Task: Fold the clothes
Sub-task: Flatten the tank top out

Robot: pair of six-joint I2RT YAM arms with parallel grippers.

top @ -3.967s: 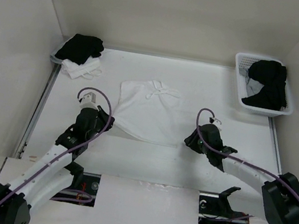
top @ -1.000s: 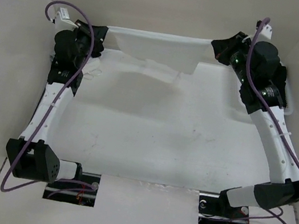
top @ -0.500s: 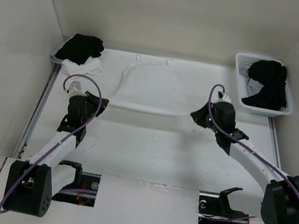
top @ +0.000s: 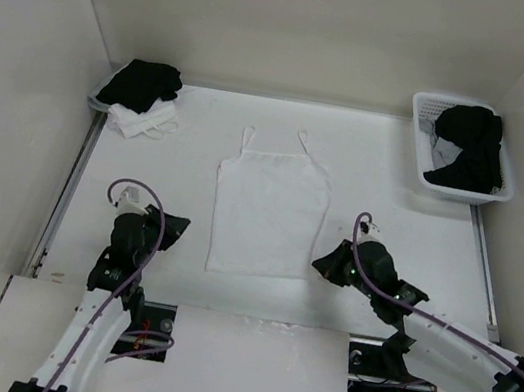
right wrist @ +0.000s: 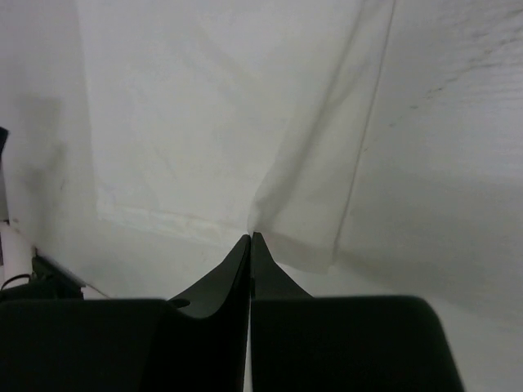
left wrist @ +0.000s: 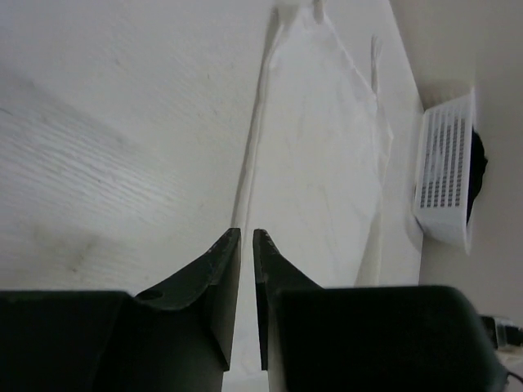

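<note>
The clothes, a white camisole [top: 269,213], lie spread flat mid-table with both straps pointing to the far wall. My right gripper [top: 321,265] sits at the hem's near right corner. In the right wrist view it [right wrist: 250,236] is shut on that corner, and the camisole [right wrist: 204,122] rises in a small peak to the tips. My left gripper [top: 176,225] rests left of the hem's near left corner, apart from the fabric. The left wrist view shows that gripper [left wrist: 247,232] with a narrow gap and nothing in it, and the camisole [left wrist: 327,147] lies flat beyond.
A white basket [top: 420,104] holding a black garment [top: 469,146] stands at the far right, and the basket [left wrist: 445,180] also shows in the left wrist view. At the far left a black garment [top: 140,83] lies piled over a white one [top: 143,119]. Walls enclose three sides.
Both arms drew back toward the near edge, and the camisole went from stretched between them to lying flat. The left jaws parted and let go of their corner. The right jaws closed.
</note>
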